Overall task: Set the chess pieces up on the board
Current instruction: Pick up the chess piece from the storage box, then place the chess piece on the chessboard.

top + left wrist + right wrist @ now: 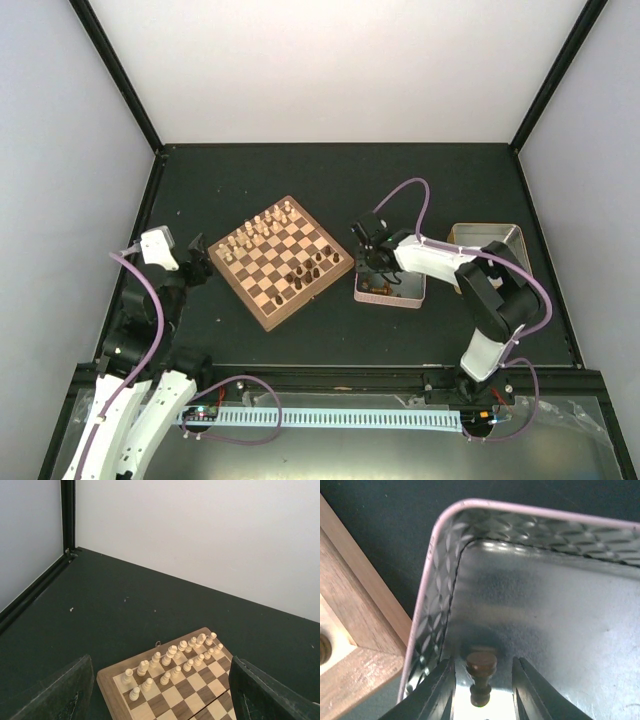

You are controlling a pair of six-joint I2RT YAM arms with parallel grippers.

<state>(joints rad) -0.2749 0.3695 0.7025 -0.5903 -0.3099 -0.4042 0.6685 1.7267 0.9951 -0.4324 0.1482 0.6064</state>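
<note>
Fingers [439,692] of R gripper [482,662] are down inside the silver tin [437,555], near its corner. One sits each side of a dark piece [481,672], w/ a narrow gap and slivers of tin floor showing on both sides, so they bracket it but don't look clamped yet. Can't tell if the piece stands or lies. The board [365,625] is just beside the tin, rim close to the tin wall. From above, a handful of dark pieces [310,270] are on the board's tin-side rows, w/ gaps among them, and the cream pieces [255,235] fill two rows on the opposite side. So the step in hand looks like a pick from the tin, w/ the dark side maybe half done. Next move calls for pinching the piece, lifting clear of the tin wall, then going across to a free square and setting it upright w/o bumping neighbours. L gripper [195,258] hangs off the board's other side, apart from it, fingers [65,690] wide and nothing between.
</note>
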